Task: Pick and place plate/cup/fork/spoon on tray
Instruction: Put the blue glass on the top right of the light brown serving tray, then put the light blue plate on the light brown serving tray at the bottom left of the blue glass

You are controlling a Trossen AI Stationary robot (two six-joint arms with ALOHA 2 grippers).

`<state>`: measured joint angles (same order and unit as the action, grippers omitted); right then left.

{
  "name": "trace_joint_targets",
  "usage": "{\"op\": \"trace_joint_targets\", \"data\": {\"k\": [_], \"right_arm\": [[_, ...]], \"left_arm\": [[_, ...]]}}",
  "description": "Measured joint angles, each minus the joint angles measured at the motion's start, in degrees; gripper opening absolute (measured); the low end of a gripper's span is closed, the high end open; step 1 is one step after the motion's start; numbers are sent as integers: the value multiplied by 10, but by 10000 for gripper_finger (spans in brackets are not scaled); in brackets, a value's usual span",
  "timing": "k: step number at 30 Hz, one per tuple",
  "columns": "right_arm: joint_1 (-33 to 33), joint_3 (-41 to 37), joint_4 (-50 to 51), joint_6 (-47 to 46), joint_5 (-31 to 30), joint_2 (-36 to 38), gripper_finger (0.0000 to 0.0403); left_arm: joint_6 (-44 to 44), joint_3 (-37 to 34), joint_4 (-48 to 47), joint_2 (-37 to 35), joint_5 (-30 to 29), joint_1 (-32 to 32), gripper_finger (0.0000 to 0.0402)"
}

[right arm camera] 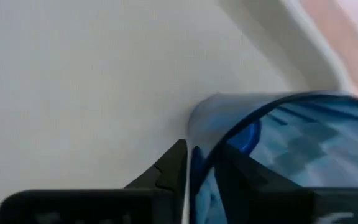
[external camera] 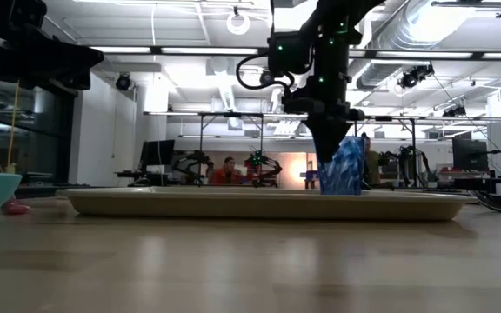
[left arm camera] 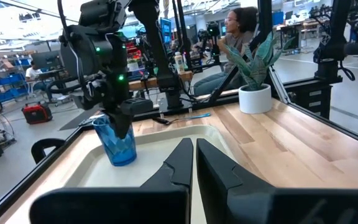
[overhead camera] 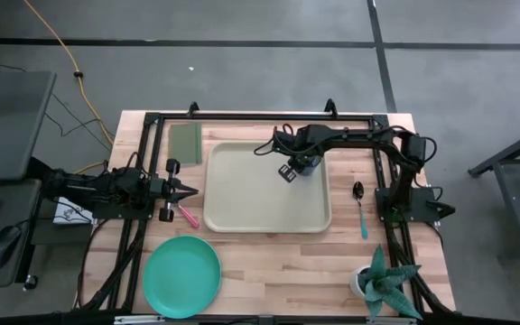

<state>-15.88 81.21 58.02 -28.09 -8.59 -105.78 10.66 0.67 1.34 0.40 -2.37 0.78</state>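
The tray [overhead camera: 267,203] lies at the table's centre, bare apart from the cup [overhead camera: 307,165], which stands near its 1 o'clock corner. The plate [overhead camera: 181,275] sits on the wood off the tray's 7 o'clock corner, not yet moved. At the tray's 9 o'clock side the left gripper [overhead camera: 190,190] waits with its fingers pressed together and nothing between them, and the pink-handled fork [overhead camera: 188,216] lies just beside it on the table. The spoon [overhead camera: 360,208] rests on the wood at the tray's 3 o'clock side, bowl toward 12. The step in hand is setting down the cup: the right gripper [left arm camera: 122,126] pinches its rim, one finger inside the wall and one outside, and the low view suggests the base is on or just above the tray floor, though contact is hard to confirm there. The next move calls for parting the fingers gently and lifting straight up so the light tumbler does not tip, then going for the spoon nearby.
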Motion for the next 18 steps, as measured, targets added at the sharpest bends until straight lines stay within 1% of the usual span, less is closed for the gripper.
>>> {"op": "trace_joint_targets", "data": {"k": [6, 13, 18], "right_arm": [[0, 17, 11, 26, -53, 0, 126], [2, 79, 80, 41, -56, 0, 173], [9, 120, 139, 40, -60, 0, 187]], "left_arm": [[0, 0, 0, 0, 0, 0, 3], [0, 0, 0, 0, 0, 0, 3], [0, 0, 0, 0, 0, 0, 3]]}}
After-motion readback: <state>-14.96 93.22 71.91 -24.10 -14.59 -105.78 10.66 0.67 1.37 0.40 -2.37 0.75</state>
